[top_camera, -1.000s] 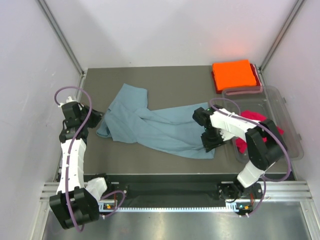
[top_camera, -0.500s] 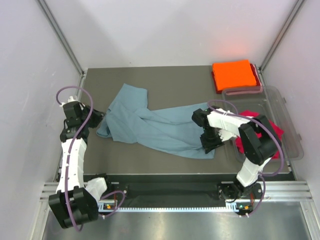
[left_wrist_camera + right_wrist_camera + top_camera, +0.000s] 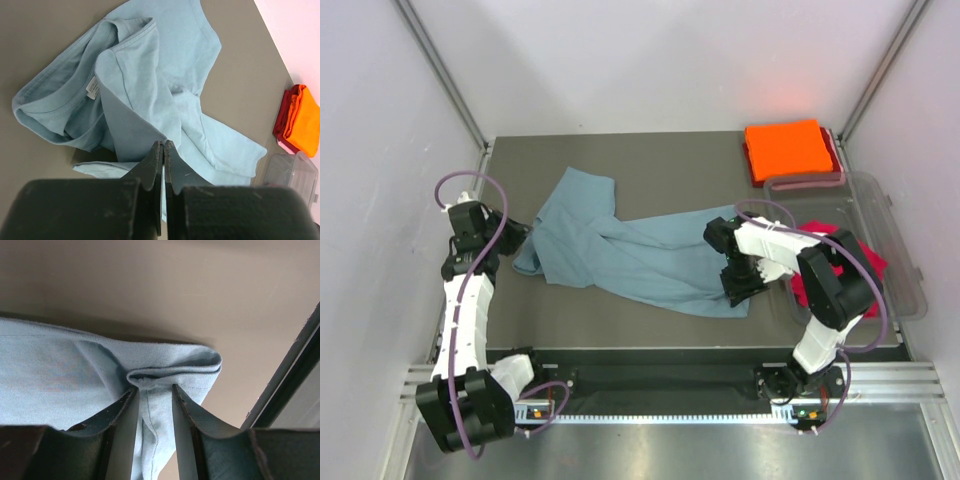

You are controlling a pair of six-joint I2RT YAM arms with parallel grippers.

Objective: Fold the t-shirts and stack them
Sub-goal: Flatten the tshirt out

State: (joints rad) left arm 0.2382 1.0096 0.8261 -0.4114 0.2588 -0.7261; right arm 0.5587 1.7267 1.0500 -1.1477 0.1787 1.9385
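Note:
The grey-blue t-shirt [image 3: 620, 250] lies crumpled and spread across the middle of the table, and it also shows in the left wrist view [image 3: 150, 85]. My right gripper [image 3: 738, 290] is part open around a folded hem corner of it [image 3: 170, 365] at its near right end. My left gripper [image 3: 513, 235] is shut on the shirt's left end [image 3: 163, 142], holding it up. The orange t-shirt [image 3: 785, 148] lies folded at the back right on a folded red cloth [image 3: 284, 116]. A crimson t-shirt [image 3: 825, 235] lies bunched in the tub.
A clear plastic tub [image 3: 900, 250] stands along the right edge of the table, close beside my right arm. White walls enclose the table on the left, back and right. The table's dark front edge shows at the right of the right wrist view.
The right arm's elbow has shifted slightly to the left; its gripper stays on the shirt's hem. The left arm has barely moved.

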